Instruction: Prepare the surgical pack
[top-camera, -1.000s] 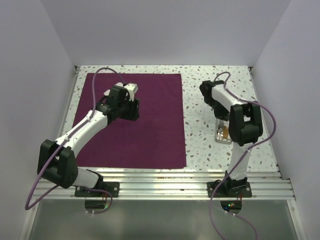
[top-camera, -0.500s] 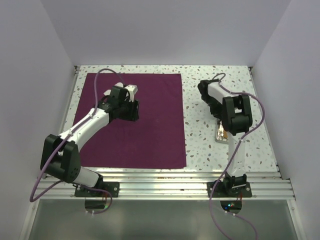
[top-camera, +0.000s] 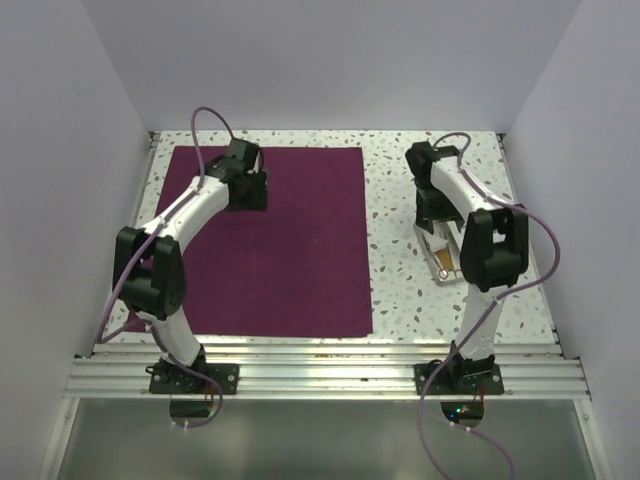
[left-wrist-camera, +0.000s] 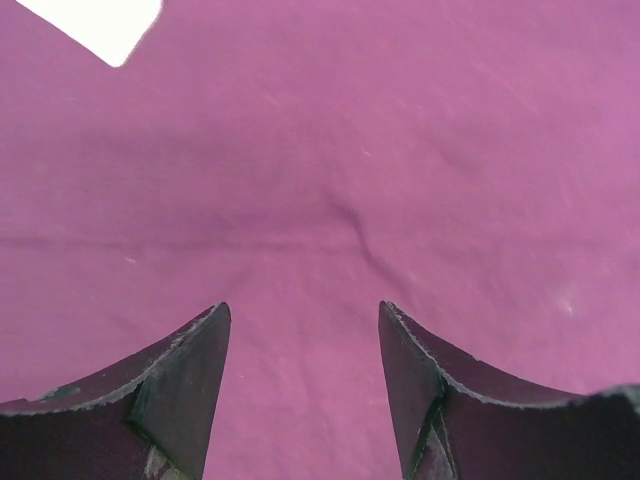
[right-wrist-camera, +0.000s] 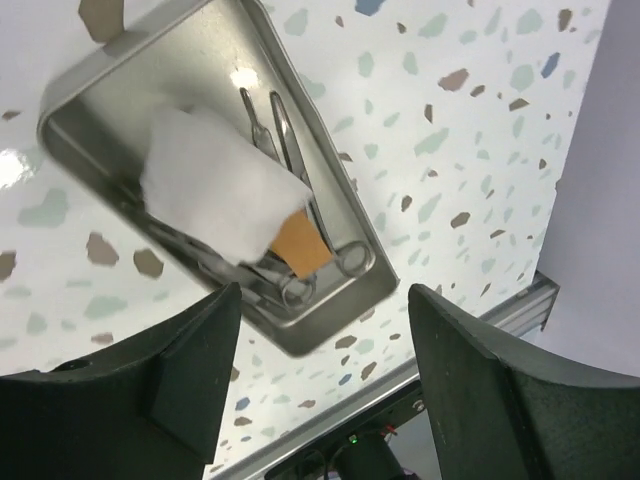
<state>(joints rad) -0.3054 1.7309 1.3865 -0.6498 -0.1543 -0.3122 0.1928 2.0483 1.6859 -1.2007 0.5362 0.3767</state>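
Left end effector (left-wrist-camera: 304, 305) now sits farther back, open, empty, over surgical pack (top-camera: 300, 250) lying flat on tabletop's (top-camera: 400, 280) left. Right end effector (right-wrist-camera: 325, 288) gapes empty above tray (right-wrist-camera: 140, 95), likely lining up a grab.

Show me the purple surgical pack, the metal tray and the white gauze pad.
surgical pack (top-camera: 300, 250), top external view, bare middle of sheet
metal tray (right-wrist-camera: 160, 80), right wrist view, bare floor
white gauze pad (right-wrist-camera: 215, 190), right wrist view, its centre

The sheet (top-camera: 300, 250) was plain deep maroon; the counter (top-camera: 400, 290) white with grey-brown speckles; the tray (right-wrist-camera: 200, 60) silver, its pad (right-wrist-camera: 215, 190) white.
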